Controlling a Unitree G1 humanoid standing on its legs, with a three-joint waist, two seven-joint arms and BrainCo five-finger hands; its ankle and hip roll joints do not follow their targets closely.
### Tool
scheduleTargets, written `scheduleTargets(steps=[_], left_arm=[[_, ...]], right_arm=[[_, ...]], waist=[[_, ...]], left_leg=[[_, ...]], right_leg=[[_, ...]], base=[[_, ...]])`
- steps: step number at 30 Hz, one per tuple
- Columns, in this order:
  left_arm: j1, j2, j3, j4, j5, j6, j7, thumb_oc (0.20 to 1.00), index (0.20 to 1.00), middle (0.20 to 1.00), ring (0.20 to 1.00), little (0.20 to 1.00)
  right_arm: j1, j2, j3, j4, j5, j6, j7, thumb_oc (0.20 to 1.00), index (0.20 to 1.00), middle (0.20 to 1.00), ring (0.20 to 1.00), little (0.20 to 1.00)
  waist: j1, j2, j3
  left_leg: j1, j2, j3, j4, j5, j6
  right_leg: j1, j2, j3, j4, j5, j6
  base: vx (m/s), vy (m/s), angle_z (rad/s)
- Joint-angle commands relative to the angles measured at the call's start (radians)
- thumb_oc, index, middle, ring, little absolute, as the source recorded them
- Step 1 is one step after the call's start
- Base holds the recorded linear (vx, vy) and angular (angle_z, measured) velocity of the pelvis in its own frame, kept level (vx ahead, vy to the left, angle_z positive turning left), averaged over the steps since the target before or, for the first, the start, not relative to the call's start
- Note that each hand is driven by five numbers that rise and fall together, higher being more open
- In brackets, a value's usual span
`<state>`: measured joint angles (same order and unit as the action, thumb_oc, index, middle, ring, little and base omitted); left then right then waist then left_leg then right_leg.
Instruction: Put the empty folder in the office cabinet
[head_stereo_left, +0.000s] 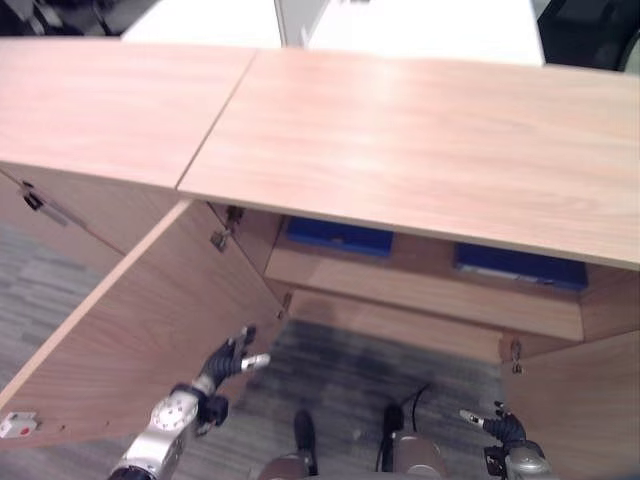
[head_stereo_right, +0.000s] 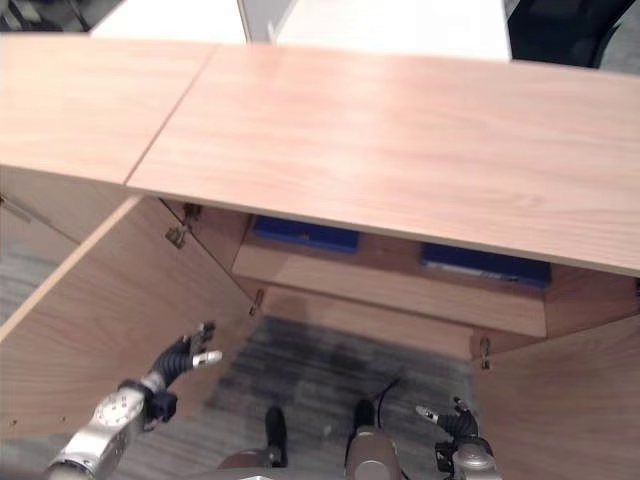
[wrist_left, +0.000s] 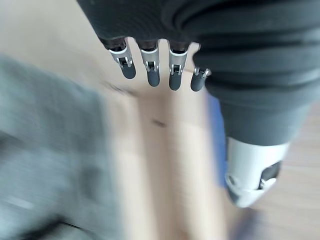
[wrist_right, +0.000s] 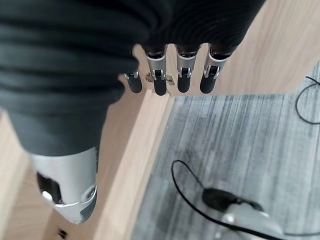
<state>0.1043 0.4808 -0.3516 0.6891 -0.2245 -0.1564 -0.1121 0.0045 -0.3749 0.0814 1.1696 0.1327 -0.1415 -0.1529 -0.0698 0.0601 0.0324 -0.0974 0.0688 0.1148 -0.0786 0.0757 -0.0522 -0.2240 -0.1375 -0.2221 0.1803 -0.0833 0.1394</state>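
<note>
The wooden office cabinet (head_stereo_left: 420, 150) stands before me with both doors swung open. On its inner shelf (head_stereo_left: 420, 290) lie two blue folders, one at the left (head_stereo_left: 338, 236) and one at the right (head_stereo_left: 520, 266), each partly hidden under the cabinet top. My left hand (head_stereo_left: 228, 360) hangs low beside the open left door (head_stereo_left: 140, 320), fingers (wrist_left: 150, 70) straight and holding nothing. My right hand (head_stereo_left: 497, 425) is low by the open right door (head_stereo_left: 585, 400), fingers (wrist_right: 170, 75) also straight and empty. A blue strip of folder (wrist_left: 217, 145) shows past the left hand.
Grey carpet (head_stereo_left: 350, 365) lies between the two open doors. A neighbouring cabinet (head_stereo_left: 80, 110) adjoins on the left with its door shut. White desks (head_stereo_left: 420, 25) stand behind the cabinet. A small white fitting (head_stereo_left: 18, 424) sits at the left door's upper outer corner.
</note>
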Motion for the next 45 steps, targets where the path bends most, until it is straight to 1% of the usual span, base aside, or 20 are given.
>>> scheduleTargets(steps=[1,4,9,13,18,20,22,23,24,25,26,28,30,32,33,37,38,39,43,45], left_arm=[[-0.038,-0.062,0.023,0.125,0.214,-0.007,0.051,1.000,1.000,1.000,1.000,1.000],[-0.056,-0.156,0.070,0.353,0.269,0.017,0.082,1.000,1.000,1.000,1.000,1.000],[-0.042,-0.208,0.151,0.540,0.287,0.044,0.118,1.000,1.000,1.000,1.000,1.000],[-0.018,-0.200,0.210,0.601,0.281,0.060,0.134,1.000,1.000,1.000,1.000,1.000],[-0.014,-0.189,0.250,0.605,0.247,0.060,0.151,1.000,1.000,1.000,1.000,1.000],[-0.046,-0.193,0.247,0.590,0.216,0.054,0.162,1.000,1.000,1.000,1.000,1.000],[-0.058,-0.196,0.246,0.587,0.205,0.053,0.167,1.000,1.000,1.000,1.000,1.000],[-0.079,-0.207,0.237,0.569,0.183,0.049,0.173,1.000,1.000,1.000,1.000,1.000],[-0.084,-0.213,0.234,0.561,0.175,0.047,0.175,1.000,1.000,1.000,1.000,1.000],[-0.089,-0.227,0.227,0.547,0.167,0.043,0.170,1.000,1.000,1.000,1.000,1.000],[-0.089,-0.227,0.227,0.546,0.167,0.044,0.170,1.000,1.000,1.000,1.000,1.000],[-0.080,-0.233,0.222,0.540,0.171,0.042,0.162,1.000,1.000,1.000,1.000,1.000],[-0.073,-0.236,0.218,0.547,0.178,0.043,0.158,1.000,1.000,1.000,1.000,1.000],[-0.067,-0.238,0.219,0.558,0.184,0.044,0.158,1.000,1.000,1.000,1.000,1.000],[-0.064,-0.241,0.219,0.553,0.182,0.045,0.156,1.000,1.000,1.000,1.000,1.000],[-0.057,-0.228,0.222,0.570,0.200,0.052,0.158,1.000,1.000,1.000,1.000,1.000],[-0.057,-0.217,0.227,0.570,0.198,0.052,0.158,1.000,1.000,1.000,1.000,1.000],[-0.057,-0.216,0.227,0.570,0.198,0.052,0.158,1.000,1.000,1.000,1.000,1.000],[-0.067,-0.196,0.249,0.577,0.183,0.053,0.162,1.000,1.000,1.000,1.000,1.000],[-0.077,-0.188,0.268,0.580,0.165,0.053,0.172,1.000,1.000,1.000,1.000,1.000]], right_arm=[[0.022,-0.019,0.018,0.018,-0.045,0.005,0.011,1.000,1.000,1.000,1.000,1.000],[0.020,0.005,0.029,0.042,-0.050,0.010,0.019,1.000,1.000,1.000,1.000,1.000],[0.029,0.043,0.047,0.054,-0.048,0.014,0.033,1.000,1.000,1.000,1.000,1.000],[0.030,0.061,0.069,0.053,-0.045,0.015,0.054,1.000,1.000,1.000,1.000,1.000],[0.030,0.070,0.082,0.051,-0.043,0.013,0.056,1.000,1.000,1.000,1.000,1.000],[0.014,0.069,0.079,0.051,-0.023,0.011,0.045,1.000,1.000,1.000,1.000,1.000],[0.008,0.068,0.077,0.051,-0.019,0.009,0.041,1.000,1.000,1.000,1.000,1.000],[-0.004,0.059,0.070,0.049,-0.006,0.009,0.032,1.000,1.000,1.000,1.000,1.000],[-0.008,0.056,0.067,0.046,0.000,0.010,0.030,1.000,1.000,1.000,1.000,1.000],[-0.015,0.050,0.063,0.043,0.006,0.012,0.027,1.000,1.000,1.000,1.000,1.000],[-0.015,0.050,0.063,0.043,0.006,0.012,0.027,1.000,1.000,1.000,1.000,1.000],[-0.013,0.048,0.060,0.047,0.008,0.017,0.029,1.000,1.000,1.000,1.000,1.000],[-0.010,0.044,0.051,0.051,0.011,0.020,0.032,1.000,1.000,1.000,1.000,1.000],[-0.010,0.045,0.040,0.052,0.022,0.021,0.036,1.000,1.000,1.000,1.000,1.000],[-0.004,0.046,0.036,0.052,0.024,0.024,0.037,1.000,1.000,1.000,1.000,1.000],[-0.006,0.063,0.026,0.066,0.023,0.026,0.043,1.000,1.000,1.000,1.000,1.000],[-0.006,0.075,0.021,0.065,0.032,0.027,0.041,1.000,1.000,1.000,1.000,1.000],[-0.006,0.076,0.021,0.065,0.032,0.027,0.040,1.000,1.000,1.000,1.000,1.000],[-0.020,0.106,0.034,0.053,0.037,0.026,0.042,1.000,1.000,1.000,1.000,1.000],[-0.035,0.125,0.052,0.047,0.028,0.028,0.041,1.000,1.000,1.000,1.000,1.000]], waist=[[0.024,-0.032,0.017],[0.028,-0.035,-0.003],[0.042,-0.047,-0.030],[0.064,-0.057,-0.040],[0.094,-0.060,-0.036],[0.128,-0.062,-0.008],[0.130,-0.068,-0.005],[0.136,-0.077,0.005],[0.130,-0.082,0.007],[0.113,-0.095,0.012],[0.114,-0.095,0.012],[0.108,-0.104,0.007],[0.100,-0.107,0.001],[0.087,-0.101,-0.014],[0.084,-0.095,-0.015],[0.089,-0.100,-0.027],[0.095,-0.105,-0.028],[0.095,-0.106,-0.028],[0.113,-0.116,-0.027],[0.121,-0.119,-0.019]], left_leg=[[0.038,0.055,-0.015,0.013,-0.016,-0.089],[0.069,0.052,-0.016,0.005,-0.019,-0.088],[0.108,0.054,-0.016,-0.004,-0.020,-0.089],[0.117,0.059,-0.028,-0.008,-0.010,-0.096],[0.100,0.066,-0.055,-0.009,0.011,-0.109],[0.034,0.073,-0.102,-0.002,0.058,-0.142],[0.013,0.071,-0.117,0.003,0.060,-0.144],[-0.021,0.068,-0.104,0.032,0.061,-0.130],[-0.031,0.073,-0.070,0.063,0.048,-0.118],[-0.013,0.104,0.038,0.149,-0.015,-0.091],[-0.014,0.104,0.039,0.152,-0.018,-0.091],[0.010,0.116,0.068,0.217,-0.072,-0.089],[0.033,0.128,0.065,0.268,-0.100,-0.092],[0.085,0.142,0.081,0.247,-0.112,-0.105],[0.099,0.140,0.081,0.232,-0.110,-0.106],[0.134,0.107,0.090,0.156,-0.134,-0.101],[0.147,0.086,0.087,0.132,-0.139,-0.091],[0.148,0.085,0.087,0.131,-0.138,-0.091],[0.162,0.044,0.082,0.090,-0.151,-0.064],[0.163,0.021,0.075,0.060,-0.139,-0.052]], right_leg=[[0.071,-0.029,-0.022,-0.085,0.088,0.061],[0.107,-0.023,-0.026,-0.098,0.082,0.056],[0.164,-0.015,-0.029,-0.115,0.072,0.051],[0.197,-0.006,-0.045,-0.133,0.068,0.045],[0.216,0.004,-0.074,-0.139,0.057,0.037],[0.218,0.003,-0.124,-0.138,0.044,0.028],[0.216,-0.002,-0.142,-0.140,0.046,0.029],[0.215,-0.014,-0.174,-0.136,0.046,0.030],[0.212,-0.023,-0.187,-0.132,0.047,0.027],[0.204,-0.048,-0.221,-0.112,0.047,0.015],[0.203,-0.048,-0.220,-0.111,0.046,0.015],[0.205,-0.068,-0.242,-0.108,0.051,0.006],[0.218,-0.084,-0.262,-0.104,0.055,0.001],[0.222,-0.093,-0.275,-0.099,0.062,0.003],[0.230,-0.096,-0.283,-0.097,0.063,0.007],[0.229,-0.125,-0.281,-0.079,0.092,0.027],[0.228,-0.143,-0.277,-0.081,0.116,0.040],[0.228,-0.144,-0.277,-0.081,0.117,0.041],[0.214,-0.174,-0.268,-0.080,0.152,0.065],[0.190,-0.198,-0.265,-0.064,0.184,0.082]], base=[[0.04,-0.005,0.01],[0.02,-0.017,0.00],[0.02,-0.033,0.05],[0.00,-0.054,0.03],[-0.05,-0.060,0.20],[-0.19,-0.057,0.52],[-0.12,-0.015,1.19],[-0.13,0.019,1.12],[-0.25,0.060,1.12],[-0.17,0.057,0.65],[-0.16,0.066,0.65],[-0.06,0.080,0.51],[-0.04,0.141,0.61],[0.00,0.195,0.54],[0.01,0.213,0.66],[-0.01,0.246,0.51],[-0.03,0.227,0.14],[-0.03,0.233,0.24],[-0.04,0.165,0.11],[-0.09,0.145,0.08]])
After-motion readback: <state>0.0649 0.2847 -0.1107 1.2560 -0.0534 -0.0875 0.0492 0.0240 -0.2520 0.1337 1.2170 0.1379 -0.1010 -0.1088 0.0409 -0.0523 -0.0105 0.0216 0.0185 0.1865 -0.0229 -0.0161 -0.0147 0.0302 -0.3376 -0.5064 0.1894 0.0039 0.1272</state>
